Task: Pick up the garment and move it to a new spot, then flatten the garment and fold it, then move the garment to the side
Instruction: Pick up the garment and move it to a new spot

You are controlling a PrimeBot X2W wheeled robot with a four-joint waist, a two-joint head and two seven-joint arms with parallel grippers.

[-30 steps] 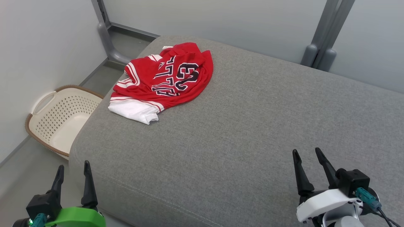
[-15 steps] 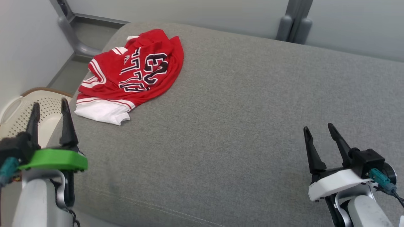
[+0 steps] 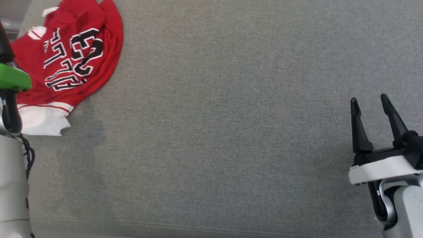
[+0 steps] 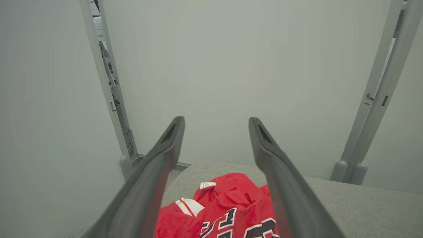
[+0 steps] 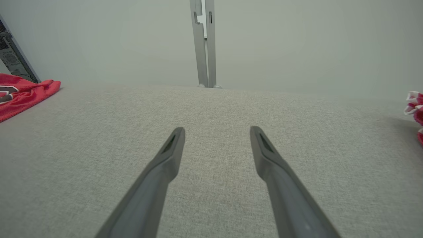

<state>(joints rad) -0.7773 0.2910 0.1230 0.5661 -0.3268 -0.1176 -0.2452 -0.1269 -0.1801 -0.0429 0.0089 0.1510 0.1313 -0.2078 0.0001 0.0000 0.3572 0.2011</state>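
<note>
The garment [image 3: 76, 56] is a crumpled red jersey with black lettering and a white hem, lying at the far left of the grey cushion [image 3: 214, 132]. My left arm's green mount [image 3: 11, 77] sits at the head view's left edge, over the jersey's left side. In the left wrist view my left gripper [image 4: 216, 124] is open and empty, hovering above the garment [image 4: 228, 211], which shows between its fingers. My right gripper [image 3: 368, 99] is open and empty over bare cushion at the right, far from the jersey. The garment's edge [image 5: 23, 94] shows at the right wrist view's left.
Pale walls with grey metal posts [image 4: 373, 115] stand behind the cushion. A second red-and-white cloth [image 5: 414, 109] peeks in at the right edge of the right wrist view. The cushion's front seam [image 3: 198, 226] runs along the bottom of the head view.
The head camera has tilted down and nearer, so the whole picture shifted. My left arm has come forward from the cushion's front corner to beside the jersey. Both grippers stay open.
</note>
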